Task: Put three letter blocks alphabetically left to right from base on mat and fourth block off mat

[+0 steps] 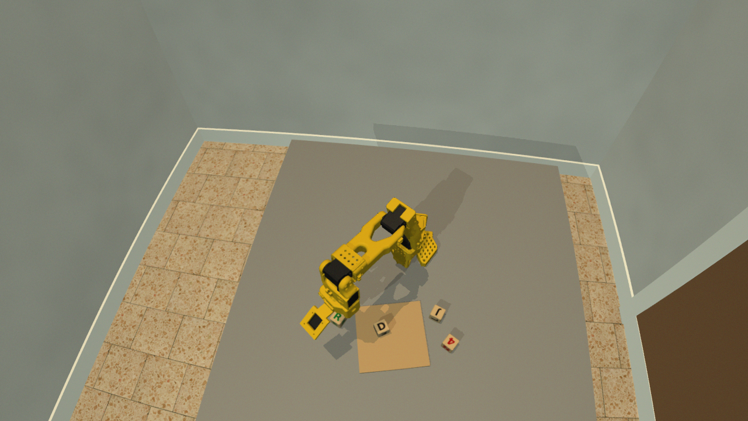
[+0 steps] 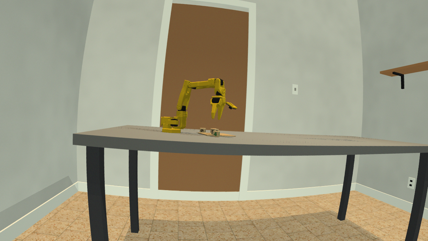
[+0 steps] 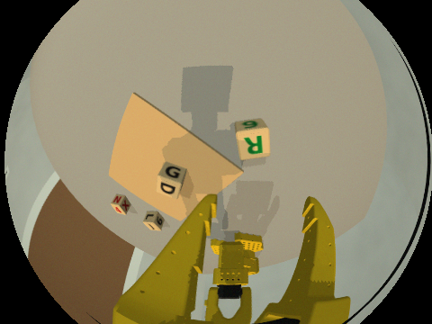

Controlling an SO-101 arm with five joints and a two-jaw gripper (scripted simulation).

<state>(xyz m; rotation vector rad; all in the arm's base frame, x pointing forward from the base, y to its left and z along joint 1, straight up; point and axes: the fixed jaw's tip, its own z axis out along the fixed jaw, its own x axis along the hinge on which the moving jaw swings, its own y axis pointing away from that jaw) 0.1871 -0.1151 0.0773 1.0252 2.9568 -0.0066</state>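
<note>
Spread end effector fingers show in the wrist view; the top view hides them.

Brown door in pale frame behind grey-topped table on dark legs; light switch on grey wall at right. Wooden shelf on black bracket, above wall outlet. Speckled tan tiles cover floor.
</note>
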